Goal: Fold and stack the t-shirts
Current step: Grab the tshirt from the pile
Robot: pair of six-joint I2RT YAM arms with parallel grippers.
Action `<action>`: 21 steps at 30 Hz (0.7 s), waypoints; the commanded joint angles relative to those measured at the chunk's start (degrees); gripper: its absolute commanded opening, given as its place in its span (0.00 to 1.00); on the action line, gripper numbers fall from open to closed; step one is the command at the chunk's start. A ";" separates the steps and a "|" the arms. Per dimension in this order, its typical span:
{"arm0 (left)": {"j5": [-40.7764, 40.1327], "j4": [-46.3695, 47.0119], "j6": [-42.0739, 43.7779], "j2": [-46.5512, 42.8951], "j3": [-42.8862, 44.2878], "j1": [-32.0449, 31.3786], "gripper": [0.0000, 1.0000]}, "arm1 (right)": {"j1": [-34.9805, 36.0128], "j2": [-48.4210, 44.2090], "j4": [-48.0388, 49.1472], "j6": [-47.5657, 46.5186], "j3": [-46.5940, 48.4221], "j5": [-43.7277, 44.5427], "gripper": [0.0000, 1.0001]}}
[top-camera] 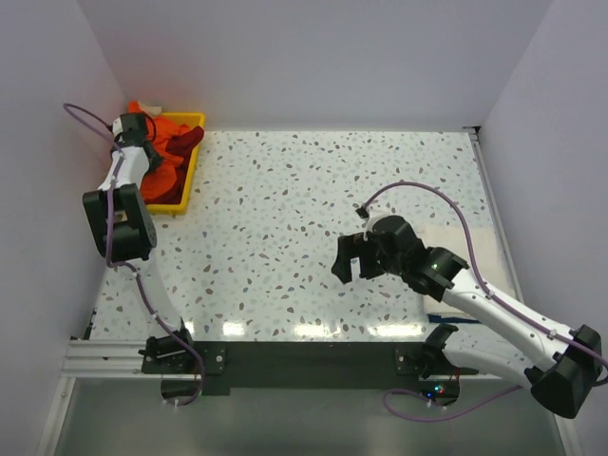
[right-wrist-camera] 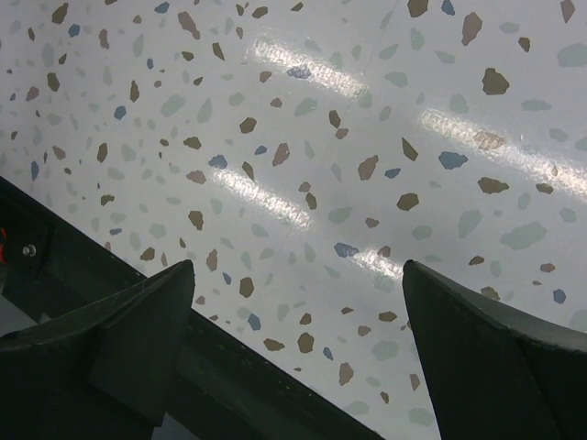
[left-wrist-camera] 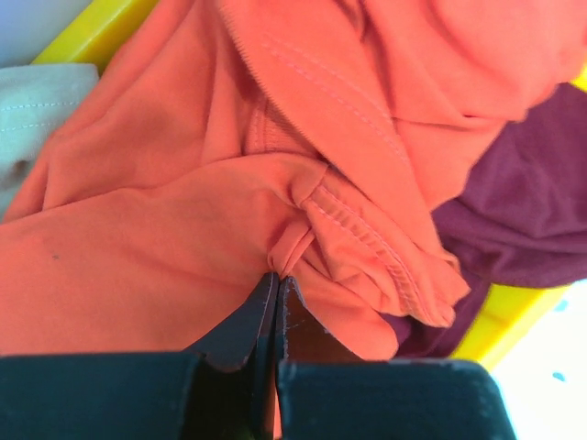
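Filling most of the left wrist view: bright orange t-shirt (left-wrist-camera: 165, 238), soft, crumpled and thickly folded. Double-stitched hem running diagonally from upper centre toward lower right, bunched into a small knot of cloth near centre. Pinched just below that knot by the left gripper (left-wrist-camera: 278, 284), dark jaws pressed together at bottom centre of the frame with only a thin fold of orange cloth between them.

At the right edge of the same view, dark red t-shirt (left-wrist-camera: 537, 202), tucked under the orange cloth and touching it. At the left edge, pale t-shirt (left-wrist-camera: 37, 105), greenish-beige, partly covered by the orange cloth.

All heaped in the yellow tray (top-camera: 194, 163), upper left of the overhead view, close to the back wall. Tray rim showing yellow at the upper left and lower right corners of the wrist view. Left arm bent over the tray from its near side, hiding part of the heap from above.

Across the middle of the overhead view, speckled white table (top-camera: 304, 209). Right of centre there, right gripper (right-wrist-camera: 298, 275), well apart from the tray, above the speckled surface, jaws spread wide with only tabletop seen between them. Looped over that arm, purple cable (top-camera: 418, 188).
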 commanded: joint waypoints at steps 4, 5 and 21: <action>4.60 2.68 -0.01 -10.29 2.35 0.51 0.00 | 0.11 0.44 3.50 0.59 -0.97 -0.84 0.99; 5.13 2.68 -0.10 -12.48 2.43 0.51 0.00 | 0.12 0.44 3.59 0.68 -0.97 -0.84 0.99; 21.91 10.49 -3.96 -35.52 6.65 0.07 0.00 | 0.12 2.81 4.64 -0.28 1.05 -1.37 0.99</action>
